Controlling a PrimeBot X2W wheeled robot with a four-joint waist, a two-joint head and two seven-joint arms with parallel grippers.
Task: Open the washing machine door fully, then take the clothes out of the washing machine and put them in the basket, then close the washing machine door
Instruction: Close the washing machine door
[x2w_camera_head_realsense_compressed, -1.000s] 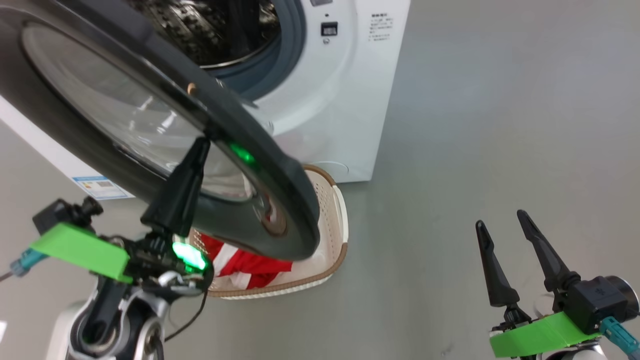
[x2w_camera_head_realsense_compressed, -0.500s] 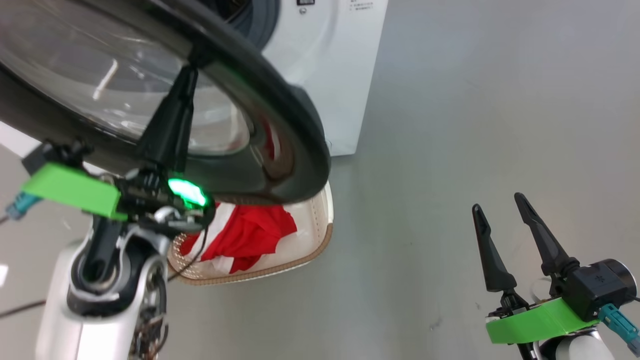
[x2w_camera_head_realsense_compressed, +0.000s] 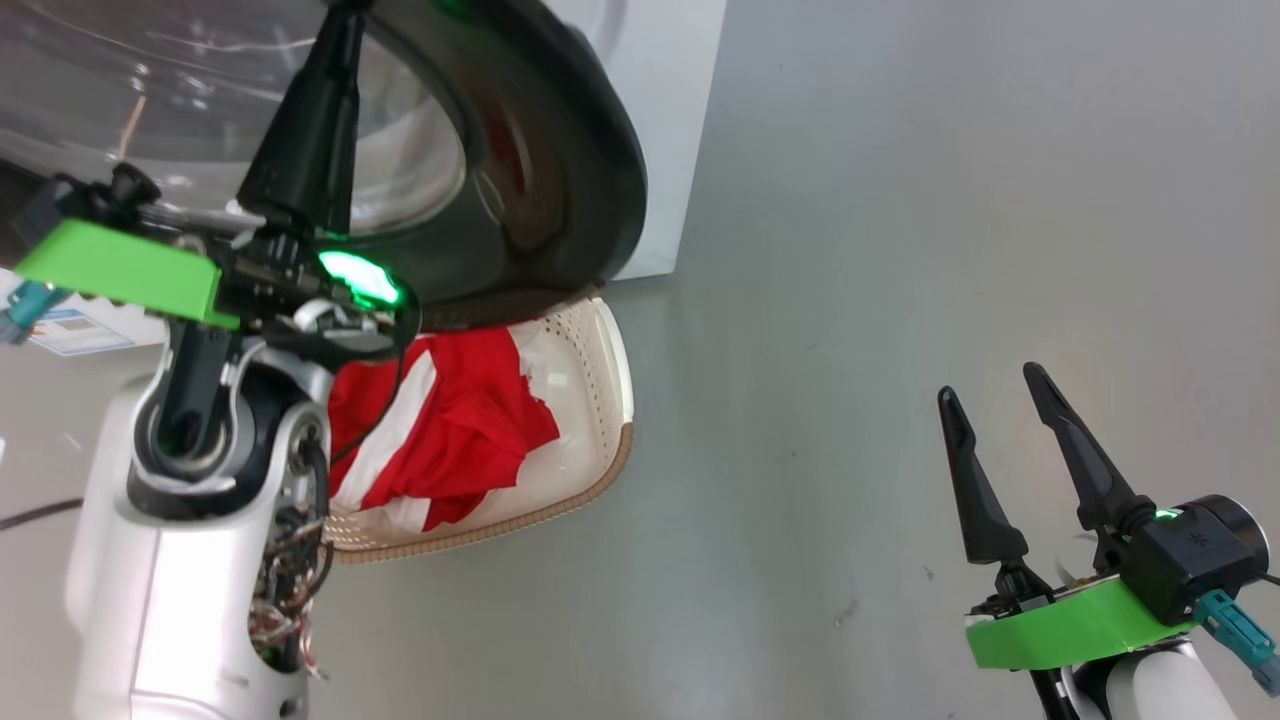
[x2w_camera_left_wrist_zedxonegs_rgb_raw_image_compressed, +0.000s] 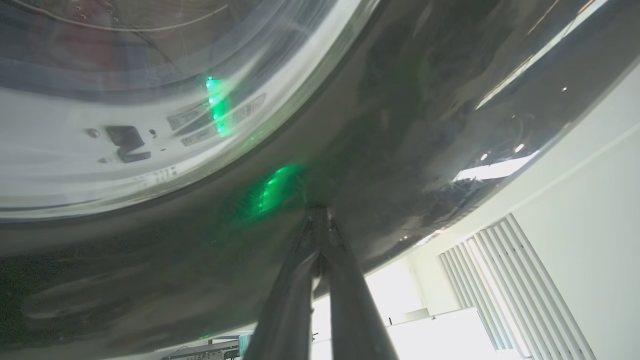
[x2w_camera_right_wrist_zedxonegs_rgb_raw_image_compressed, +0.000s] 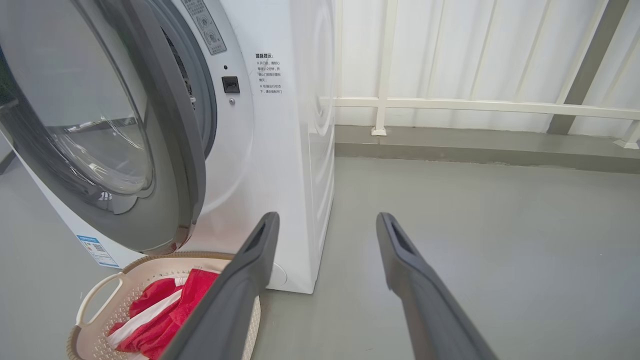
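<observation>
The washing machine door (x2w_camera_head_realsense_compressed: 560, 150) has swung nearer the washing machine (x2w_camera_right_wrist_zedxonegs_rgb_raw_image_compressed: 280, 165) because our clenched left fingers (x2w_camera_head_realsense_compressed: 305, 140) push its rim, the clothes (x2w_camera_head_realsense_compressed: 450, 420) lying in the basket (x2w_camera_head_realsense_compressed: 595, 385) below them, our right fingers (x2w_camera_head_realsense_compressed: 972, 480) spread, empty.

light: bright, even | glare: green glint on washing machine door (x2w_camera_left_wrist_zedxonegs_rgb_raw_image_compressed: 272, 192) — glossy | edges: bowed
</observation>
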